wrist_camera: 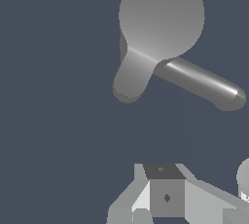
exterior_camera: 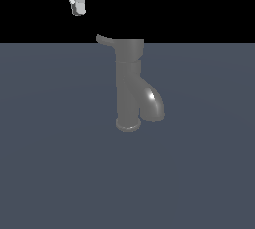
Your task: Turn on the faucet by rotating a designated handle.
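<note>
Faucet (exterior_camera: 130, 86) standing mid-desk (exterior_camera: 50, 173), away from all edges; handle (exterior_camera: 104, 39) projecting from cap, untouched. End effector (exterior_camera: 78, 10) hovering well above handle, grasping nothing; released or clenched, cannot tell. Approach, contact and rotation all remaining.

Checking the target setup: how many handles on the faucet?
1. The handle sticks out from the top cap of the faucet, toward the exterior view's left. No others visible; the far side is hidden.
</note>
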Tool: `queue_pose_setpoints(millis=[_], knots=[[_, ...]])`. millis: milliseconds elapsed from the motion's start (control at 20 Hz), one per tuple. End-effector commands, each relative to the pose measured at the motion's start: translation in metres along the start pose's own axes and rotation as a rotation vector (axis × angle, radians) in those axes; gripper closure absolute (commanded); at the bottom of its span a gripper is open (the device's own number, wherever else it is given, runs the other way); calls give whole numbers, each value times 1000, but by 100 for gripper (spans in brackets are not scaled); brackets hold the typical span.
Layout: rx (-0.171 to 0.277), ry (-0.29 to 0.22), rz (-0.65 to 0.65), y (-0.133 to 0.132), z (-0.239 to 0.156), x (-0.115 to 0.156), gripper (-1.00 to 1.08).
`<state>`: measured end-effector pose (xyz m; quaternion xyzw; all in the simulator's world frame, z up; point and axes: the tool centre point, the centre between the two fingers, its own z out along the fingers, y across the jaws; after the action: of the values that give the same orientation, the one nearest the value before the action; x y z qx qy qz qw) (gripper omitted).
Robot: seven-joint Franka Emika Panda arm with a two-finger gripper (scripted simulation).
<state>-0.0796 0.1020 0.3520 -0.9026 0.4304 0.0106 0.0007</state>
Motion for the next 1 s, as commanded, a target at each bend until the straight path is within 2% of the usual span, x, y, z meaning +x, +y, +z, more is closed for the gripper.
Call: queue_pose_setpoints(millis=[0,500,950], knots=[[3,2,58,-10,7,9,108],[9,10,284,-45,35,50,108],[11,16,416,-60,50,78,108]])
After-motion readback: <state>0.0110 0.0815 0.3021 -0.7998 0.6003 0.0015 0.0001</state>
